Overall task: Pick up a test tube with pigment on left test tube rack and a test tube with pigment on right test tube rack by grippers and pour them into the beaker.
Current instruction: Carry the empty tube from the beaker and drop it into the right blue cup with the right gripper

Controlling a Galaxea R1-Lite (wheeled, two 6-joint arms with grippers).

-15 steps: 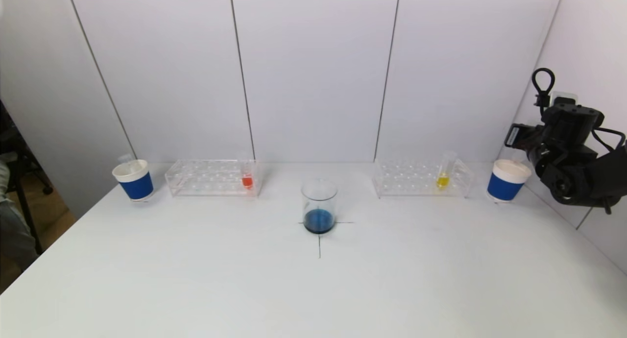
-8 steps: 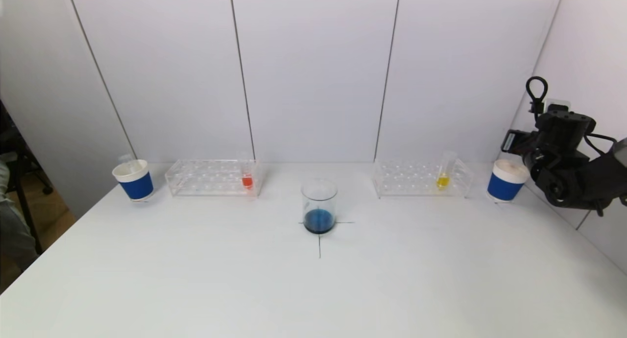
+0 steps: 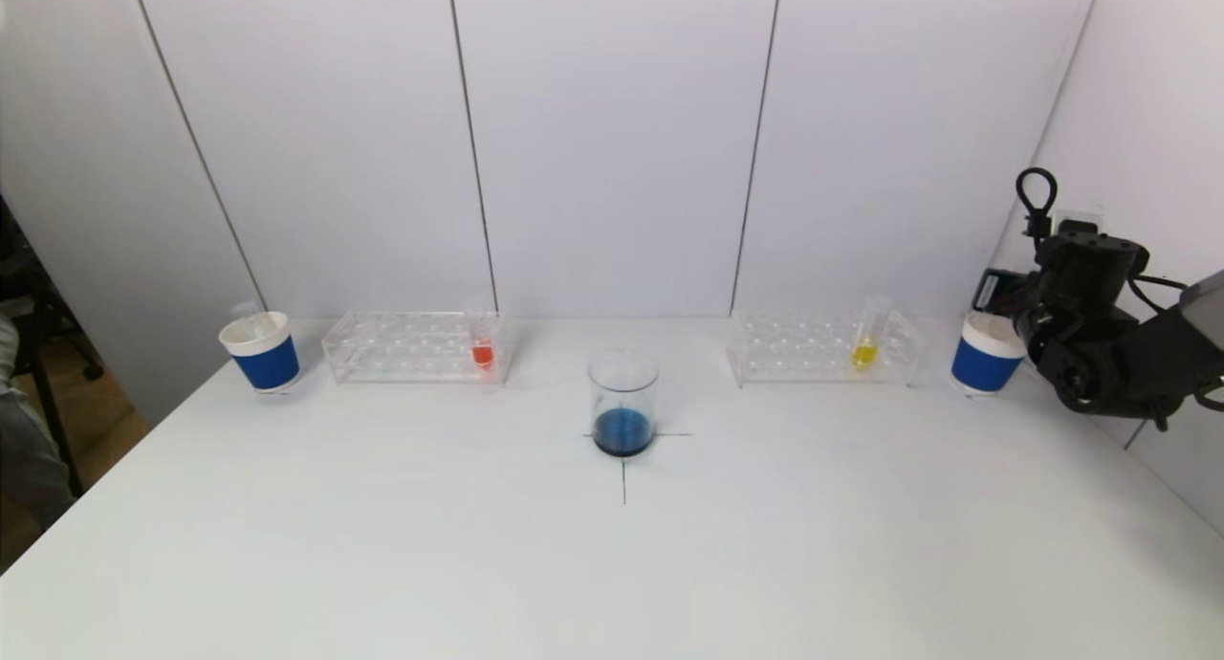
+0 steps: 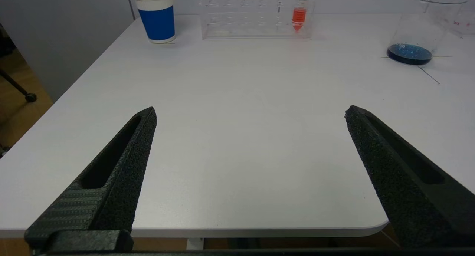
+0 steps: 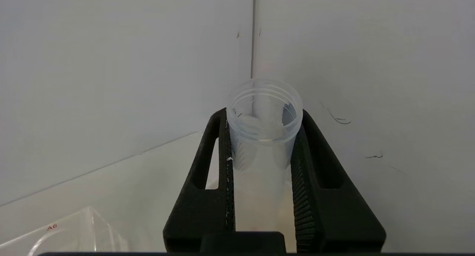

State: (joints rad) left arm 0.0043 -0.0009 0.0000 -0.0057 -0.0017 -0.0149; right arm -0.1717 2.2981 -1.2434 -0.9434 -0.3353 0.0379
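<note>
A glass beaker [image 3: 622,402] with dark blue liquid stands at the table's centre, on a cross mark. The left rack [image 3: 413,346] holds a tube with red pigment [image 3: 483,344]. The right rack [image 3: 824,349] holds a tube with yellow pigment [image 3: 866,335]. My right gripper [image 5: 263,117] is shut on an empty clear test tube [image 5: 263,144], right beside the right blue cup [image 3: 987,354] at the far right. My left gripper [image 4: 250,109] is open and empty, low over the table's near left edge, out of the head view.
A second blue and white cup [image 3: 260,351] stands left of the left rack. White wall panels close the back and the right side, close behind my right arm [image 3: 1100,354]. The beaker also shows in the left wrist view [image 4: 410,52].
My right arm has moved down and slightly left with the empty tube, closer to the right blue cup. Nothing on the table has moved.
</note>
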